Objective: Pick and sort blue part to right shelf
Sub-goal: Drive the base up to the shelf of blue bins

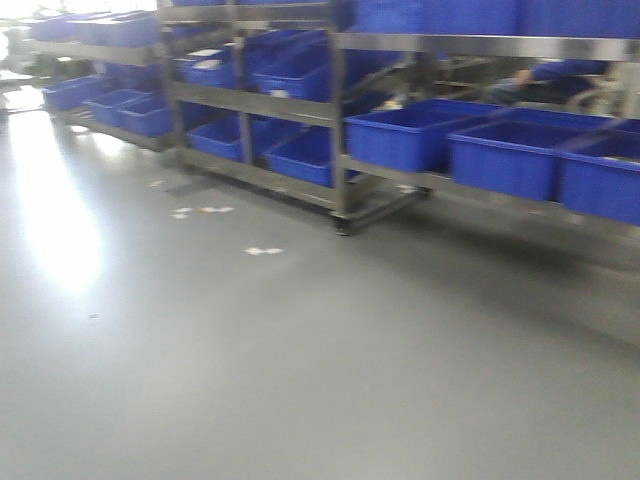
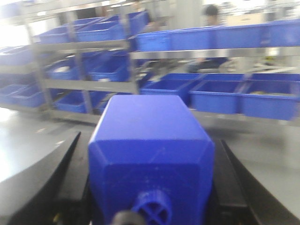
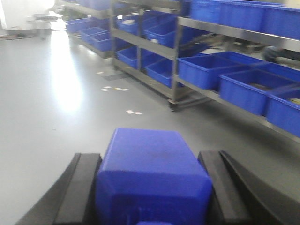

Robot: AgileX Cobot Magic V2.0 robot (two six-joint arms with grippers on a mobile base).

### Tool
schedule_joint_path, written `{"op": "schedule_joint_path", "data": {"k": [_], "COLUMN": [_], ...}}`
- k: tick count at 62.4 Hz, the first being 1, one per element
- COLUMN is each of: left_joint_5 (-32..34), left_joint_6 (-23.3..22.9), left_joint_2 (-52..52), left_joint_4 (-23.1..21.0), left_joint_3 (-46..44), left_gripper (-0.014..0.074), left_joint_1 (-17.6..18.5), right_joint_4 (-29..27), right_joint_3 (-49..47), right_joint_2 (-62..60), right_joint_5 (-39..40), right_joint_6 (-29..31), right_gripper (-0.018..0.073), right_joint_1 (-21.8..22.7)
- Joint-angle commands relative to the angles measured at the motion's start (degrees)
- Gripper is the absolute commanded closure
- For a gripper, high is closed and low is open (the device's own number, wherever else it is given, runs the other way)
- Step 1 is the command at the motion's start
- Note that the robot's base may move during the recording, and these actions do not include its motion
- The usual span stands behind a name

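In the left wrist view a blocky blue part (image 2: 147, 136) with a round ribbed stub at its near end sits between black fingers (image 2: 47, 178); my left gripper (image 2: 150, 143) is shut on it. My right gripper (image 3: 150, 157) is likewise shut on a second blue part (image 3: 152, 173), held above the grey floor. The right shelf (image 1: 480, 45), a steel-framed rack with large blue bins (image 1: 510, 150), stands ahead on the right, some distance off. It also shows in both wrist views, as the right shelf (image 2: 211, 52) and the right shelf (image 3: 225, 30). Neither gripper appears in the front view.
More steel racks with blue bins (image 1: 290, 75) run along the back left. White scraps (image 1: 262, 250) lie on the glossy grey floor (image 1: 300, 380). A rack caster (image 1: 343, 228) stands at the shelf corner. A person (image 2: 211, 11) is behind the racks.
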State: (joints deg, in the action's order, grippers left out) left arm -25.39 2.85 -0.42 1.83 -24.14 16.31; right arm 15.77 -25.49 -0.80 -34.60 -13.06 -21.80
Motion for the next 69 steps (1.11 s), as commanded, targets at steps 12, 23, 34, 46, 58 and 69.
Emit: {"op": "schedule_joint_path", "data": {"k": [12,23,34,46,58,69], "left_joint_5": [5.25,5.25,5.25,5.25,5.25,5.25], "left_joint_6": [-0.11,-0.11,-0.11,-0.11,-0.11,-0.11], "left_joint_2": [0.18,0.18,0.18,0.18,0.18,0.18], "left_joint_4": [-0.05,-0.05,-0.05,-0.05,-0.05,-0.05], "left_joint_3": [-1.42,-1.42,-1.42,-1.42,-1.42,-1.42], "left_gripper": [0.0281,0.0281,0.0281,0.0281,0.0281,0.0281], "left_joint_1": [0.37,0.37,0.37,0.37,0.37,0.37], "right_joint_4": [1.10,1.10,1.10,1.10,1.10,1.10], "right_joint_3": [-1.53,-1.53,-1.53,-1.53,-1.53,-1.53], "right_joint_2": [0.66,0.66,0.66,0.66,0.66,0.66], "right_joint_5": [5.39,5.39,5.31,5.39,5.39,5.39], "right_joint_6": [0.39,0.39,0.39,0.39,0.39,0.39], "right_gripper": [0.0273,0.0273,0.0273,0.0273,0.0273,0.0273], "right_joint_1": [-0.15,-0.15,-0.15,-0.15,-0.15,-0.15]}}
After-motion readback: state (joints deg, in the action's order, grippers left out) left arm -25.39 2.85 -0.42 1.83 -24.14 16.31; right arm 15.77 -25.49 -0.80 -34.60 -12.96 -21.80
